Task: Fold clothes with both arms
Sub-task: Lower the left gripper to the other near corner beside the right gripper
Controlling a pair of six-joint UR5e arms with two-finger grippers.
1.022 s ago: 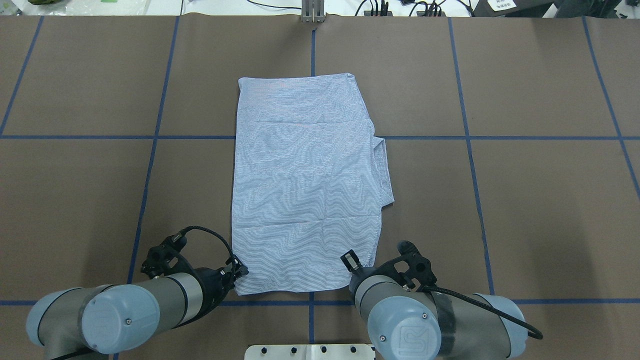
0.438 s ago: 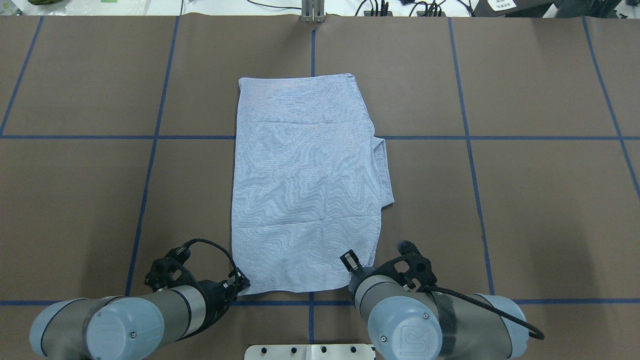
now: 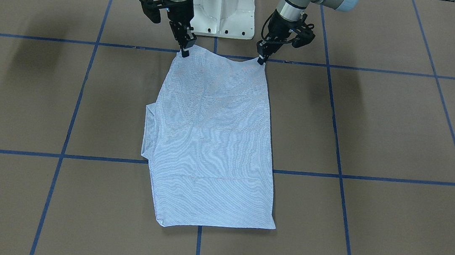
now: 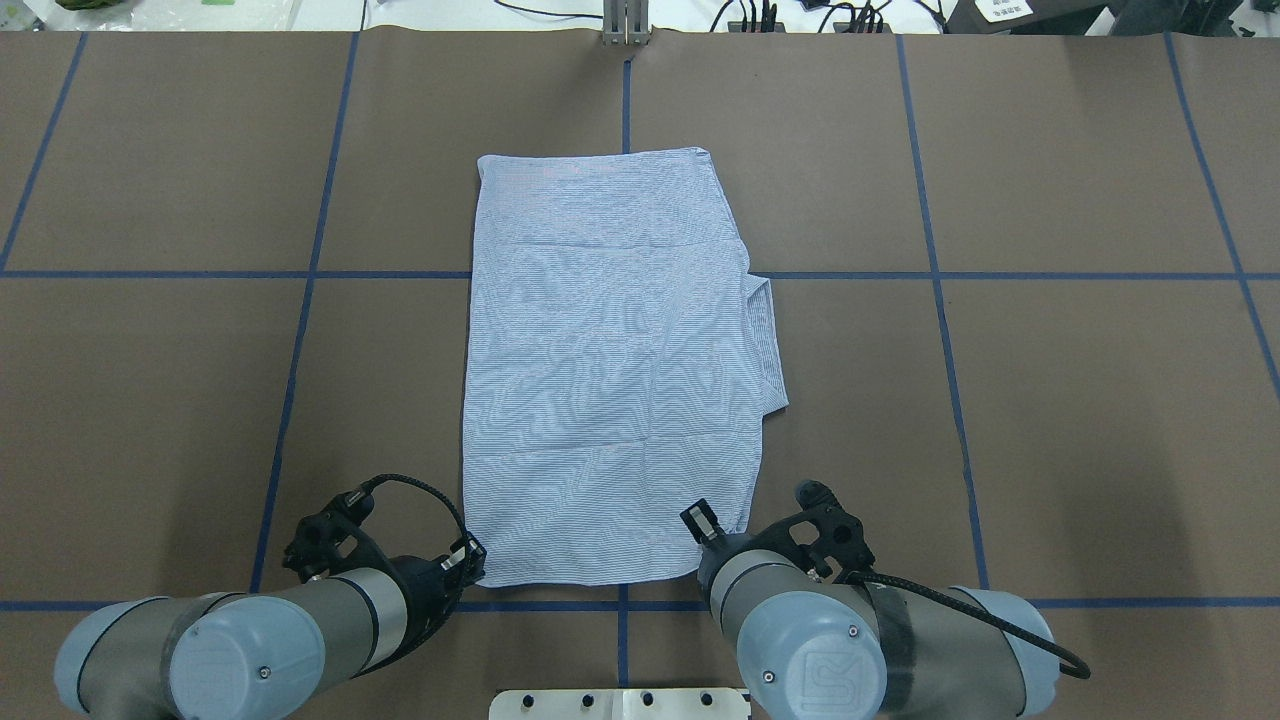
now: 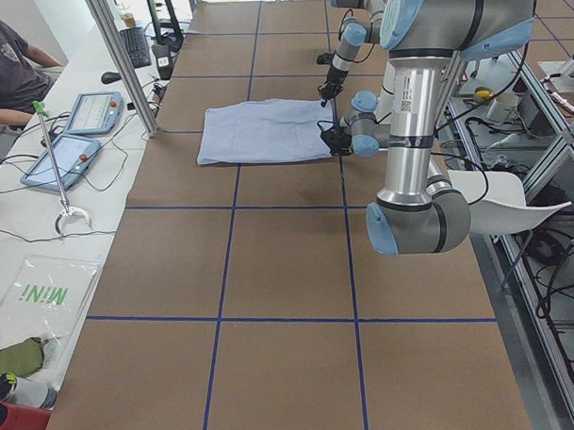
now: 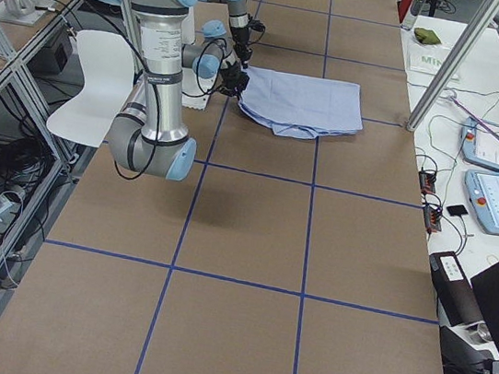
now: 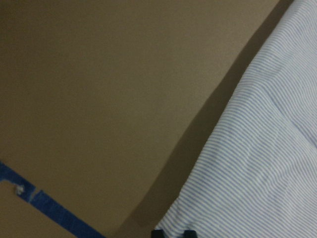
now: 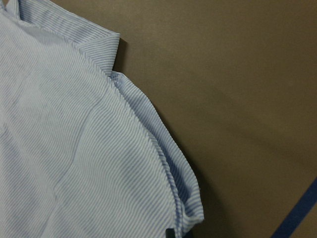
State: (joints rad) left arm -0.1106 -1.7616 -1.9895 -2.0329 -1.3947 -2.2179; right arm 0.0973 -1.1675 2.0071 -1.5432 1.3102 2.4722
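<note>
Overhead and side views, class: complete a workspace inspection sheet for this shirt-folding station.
Surface: brown table marked with a blue tape grid.
Job's things: striped shirt lying flat, part-folded, one folded part sticking out toward the robot's right.
Clutter: nothing seen.
Grippers: left gripper and right gripper each at a near corner of the shirt, the left still closing, the right apparently shut on it.
Cables: black wrist cable looped at each arm; more plugs past the far edge.
Surroundings: seated operator and touch panels on a bench.
</note>
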